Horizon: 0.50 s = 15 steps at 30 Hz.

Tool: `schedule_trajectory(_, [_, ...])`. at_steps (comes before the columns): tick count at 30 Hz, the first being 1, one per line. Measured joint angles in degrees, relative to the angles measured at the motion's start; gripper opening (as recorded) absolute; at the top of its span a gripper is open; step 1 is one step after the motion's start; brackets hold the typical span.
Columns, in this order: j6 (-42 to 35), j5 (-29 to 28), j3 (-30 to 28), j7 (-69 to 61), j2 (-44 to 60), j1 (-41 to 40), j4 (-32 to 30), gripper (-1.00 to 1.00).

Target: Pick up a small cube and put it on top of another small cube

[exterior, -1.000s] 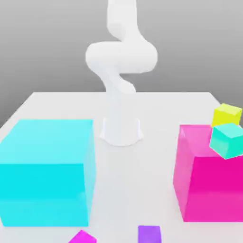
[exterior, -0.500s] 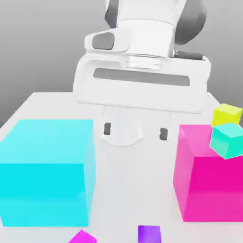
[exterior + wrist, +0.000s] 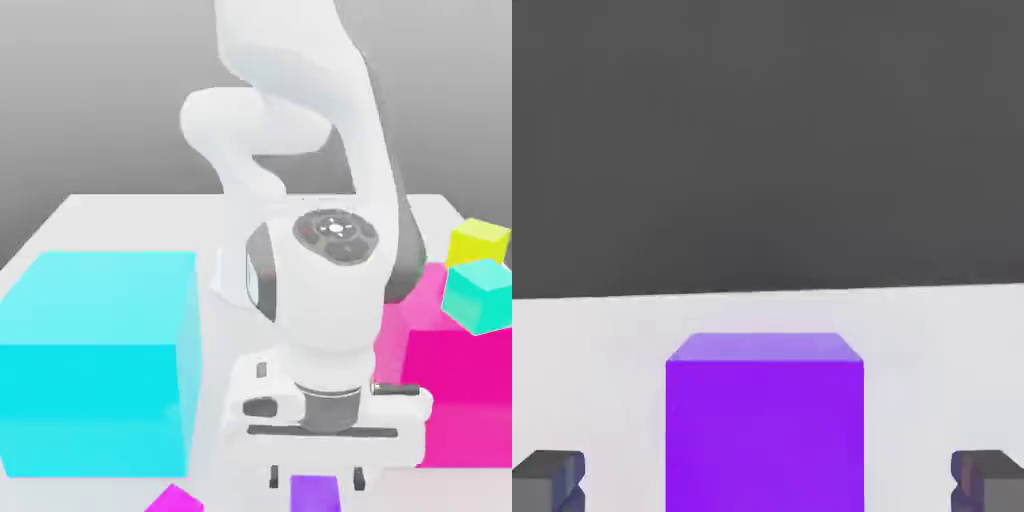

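A big cyan cube point(image 3: 97, 360) stands on the white table point(image 3: 120, 215) at the exterior view's left. At the right stands a big pink cube point(image 3: 462, 395) — a small teal cube point(image 3: 478, 295) on it, a small yellow cube point(image 3: 477, 241) behind. A small magenta cube point(image 3: 174, 499) lies at the front edge.

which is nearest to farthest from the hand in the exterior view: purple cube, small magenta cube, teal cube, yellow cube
1. Purple cube, right beneath the open hand, between its fingers.
2. Small magenta cube, at the bottom edge, toward the exterior view's left.
3. Teal cube, up on the big pink cube at the exterior view's right.
4. Yellow cube, behind the teal one.
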Motion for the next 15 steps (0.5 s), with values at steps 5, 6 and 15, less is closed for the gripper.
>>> schedule_trajectory(5, [0.06,-0.03,0.02,0.04,0.00,0.00,0.00,-1.00])
schedule_trajectory(6, [0.74,-0.29,-0.27,0.24,0.88,0.25,0.19,-1.00])
schedule_trajectory(15, [-8.77,3.22,0.48,-3.57,-9.38,-3.99,-1.01,-1.00])
